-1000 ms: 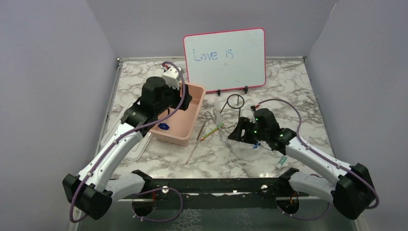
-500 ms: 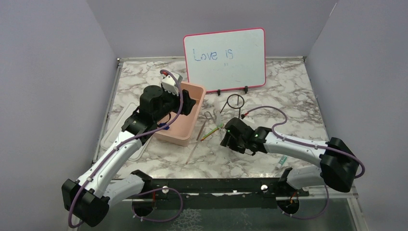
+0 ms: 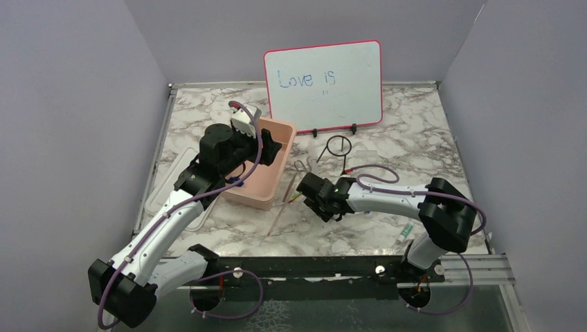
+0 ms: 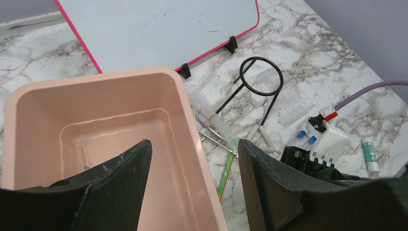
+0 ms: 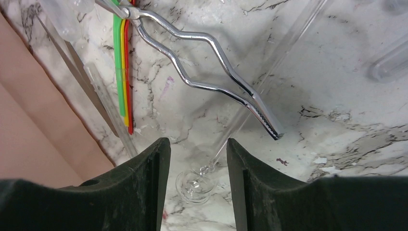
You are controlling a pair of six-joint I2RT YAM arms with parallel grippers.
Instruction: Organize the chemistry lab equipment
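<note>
Beside the pink plastic tub (image 3: pixel 257 197), the right gripper (image 5: pixel 196 149) hung low over the scattered lab pieces. Its jaws stood moderately apart and held nothing, straddling the bulbed end of a thin clear glass rod (image 5: pixel 195 186) that lay flat on the marble table (image 3: pixel 429 124). Farther up, that rod crossed the serrated tip of the wavy chrome metal tongs (image 5: pixel 264 115), and the slim green, yellow and red plastic strips lay just beside them. A squeeze from there looked risky: the rod was slim, smooth and flush with the stone, so it could roll out, or the fingertips could scrape the table. Lifting it might also drag the tongs, and hard pressure might crack the glass. The tub wall sat close on one side of the fingers, leaving little slack there, while bare marble opened toward the near edge and the right. The left gripper (image 4: pixel 194 144) hovered over the tub, spread wide and empty, so a drop-off there could bring the arms together. The black wire ring stand (image 4: pixel 261 57) and small clear tubes with blue caps (image 4: pixel 304 136) lay apart, before the pink-framed whiteboard (image 3: pixel 325 83).
</note>
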